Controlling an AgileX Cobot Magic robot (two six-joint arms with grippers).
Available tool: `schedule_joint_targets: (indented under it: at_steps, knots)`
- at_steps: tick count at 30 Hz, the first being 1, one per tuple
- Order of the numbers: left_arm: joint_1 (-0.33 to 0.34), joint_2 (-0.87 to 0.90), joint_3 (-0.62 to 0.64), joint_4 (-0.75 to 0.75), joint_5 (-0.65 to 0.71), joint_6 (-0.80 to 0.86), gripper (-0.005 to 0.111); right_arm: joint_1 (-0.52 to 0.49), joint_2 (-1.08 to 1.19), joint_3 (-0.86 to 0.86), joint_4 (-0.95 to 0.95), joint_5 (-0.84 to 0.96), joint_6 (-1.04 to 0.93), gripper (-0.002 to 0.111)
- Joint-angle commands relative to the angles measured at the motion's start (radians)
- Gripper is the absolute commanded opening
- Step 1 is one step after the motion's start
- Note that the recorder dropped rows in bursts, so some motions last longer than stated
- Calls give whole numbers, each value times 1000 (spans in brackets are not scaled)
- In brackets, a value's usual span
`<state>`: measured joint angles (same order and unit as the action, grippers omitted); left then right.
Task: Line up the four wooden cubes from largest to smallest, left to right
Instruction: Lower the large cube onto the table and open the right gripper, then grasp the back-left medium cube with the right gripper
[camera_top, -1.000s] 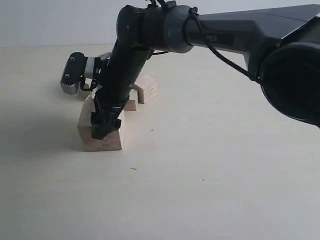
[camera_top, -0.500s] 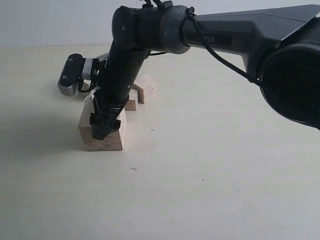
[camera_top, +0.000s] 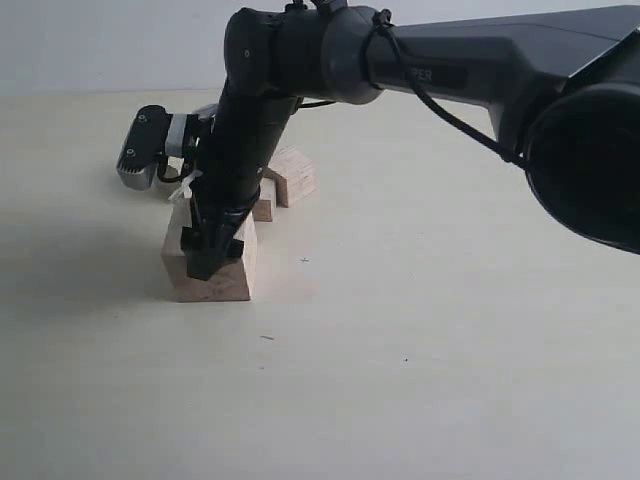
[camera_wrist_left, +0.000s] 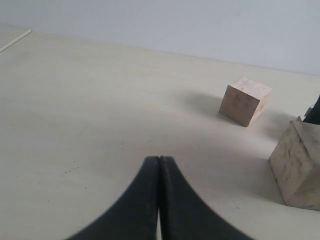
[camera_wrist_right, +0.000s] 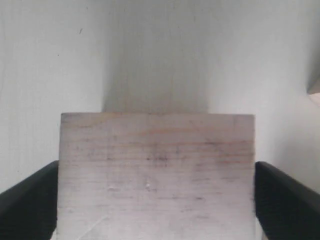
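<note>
Soft, even light; perhaps slight blur

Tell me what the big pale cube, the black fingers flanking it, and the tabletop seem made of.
Large pale cube: unfinished light wood, matte; fine grain lines and small nicks show. Black fingers: smooth, matte, probably plastic or rubber; cannot tell which. Cream tabletop: smooth, dull, evenly coloured with tiny specks; possibly laminate or painted board.
</note>
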<state>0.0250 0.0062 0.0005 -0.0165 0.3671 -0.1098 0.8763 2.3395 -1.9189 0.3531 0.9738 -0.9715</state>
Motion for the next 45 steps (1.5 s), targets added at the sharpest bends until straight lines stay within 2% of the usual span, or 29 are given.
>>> schedule_joint_targets:
  at_steps: [1,12,18,28,38,45]
  knots:
    - [-6,-6,0,2,-8,0,0,-5,-40,-3,5,-3,14,105]
    - [-6,-6,0,2,-8,0,0,-5,-110,-3,24,-24,22,105]
    - [-6,-6,0,2,-8,0,0,-5,-130,-3,5,-215,212,105]
    - [-6,-6,0,2,-8,0,0,-16,-76,-16,16,-541,379,105]
    - [-6,-6,0,2,-8,0,0,-81,86,-188,157,-516,385,105]
    - [-6,-6,0,2,-8,0,0,-86,163,-270,229,-492,297,105]
